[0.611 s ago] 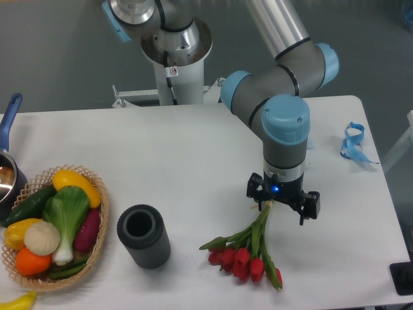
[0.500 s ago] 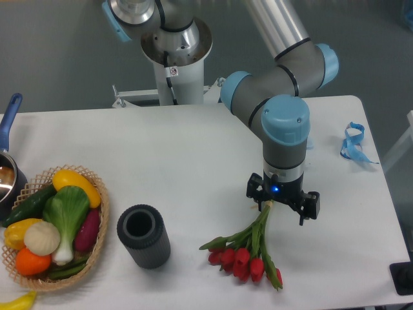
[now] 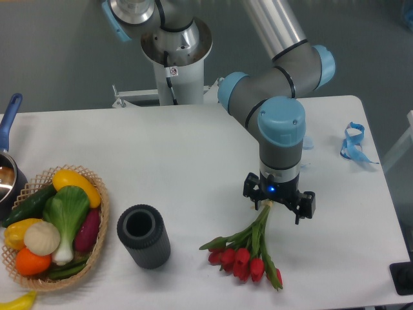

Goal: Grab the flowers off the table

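The flowers [image 3: 244, 255], red tulips with green stems, lie on the white table [image 3: 193, 148] at the front right, buds toward the front edge. Their stem ends run up under my gripper [image 3: 271, 204]. The gripper points straight down over those stem ends, right at them. Its fingertips are in view, and the jaws are open, not closed on the stems. The buds rest on the table.
A black cylinder vase [image 3: 143, 236] stands left of the flowers. A wicker basket [image 3: 97, 239] of vegetables sits at the front left, with a pot [image 3: 8, 174] behind it. A blue ribbon [image 3: 353, 143] lies at the right edge. The robot base [image 3: 174, 58] stands behind the table.
The arm and gripper have shifted slightly left in the picture. The flowers look unmoved.
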You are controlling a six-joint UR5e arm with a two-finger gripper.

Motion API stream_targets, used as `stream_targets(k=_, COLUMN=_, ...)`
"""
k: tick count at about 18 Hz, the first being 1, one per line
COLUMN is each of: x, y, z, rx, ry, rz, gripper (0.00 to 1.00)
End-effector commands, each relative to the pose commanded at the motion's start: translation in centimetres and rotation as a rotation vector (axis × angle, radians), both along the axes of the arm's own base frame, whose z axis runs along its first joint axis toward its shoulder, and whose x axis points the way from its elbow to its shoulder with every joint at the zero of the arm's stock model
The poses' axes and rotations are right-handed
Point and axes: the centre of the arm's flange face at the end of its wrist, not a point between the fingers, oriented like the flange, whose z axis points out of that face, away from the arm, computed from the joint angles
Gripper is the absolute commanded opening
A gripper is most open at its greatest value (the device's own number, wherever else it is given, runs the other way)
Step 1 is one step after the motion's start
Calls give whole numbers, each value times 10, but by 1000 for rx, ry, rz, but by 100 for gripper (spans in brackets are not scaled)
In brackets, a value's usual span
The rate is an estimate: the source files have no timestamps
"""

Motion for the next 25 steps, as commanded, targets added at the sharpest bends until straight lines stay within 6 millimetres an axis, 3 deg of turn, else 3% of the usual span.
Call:
stream_targets(k=4, x=11, y=-8, z=-21, rx=0, ry=4, rz=-1, gripper=100)
stream_targets(k=7, x=18, y=-3, z=-49, rx=-25, ry=-34, rz=-13, gripper=100)
stream_targets(k=13, x=15, y=1, z=-77, rx=-48, ry=-67, rz=-15, gripper=100)
stream_targets(k=17, x=15, y=10, z=-87, rx=-52, ry=-72, rz=-26, gripper=100)
stream_targets(k=24, x=10, y=9, z=-98, rx=-128, ry=-32, rz=-23, gripper=100)
stream_targets(k=25, x=10, y=11, z=-96, rx=-125, ry=-29, rz=-24, gripper=96)
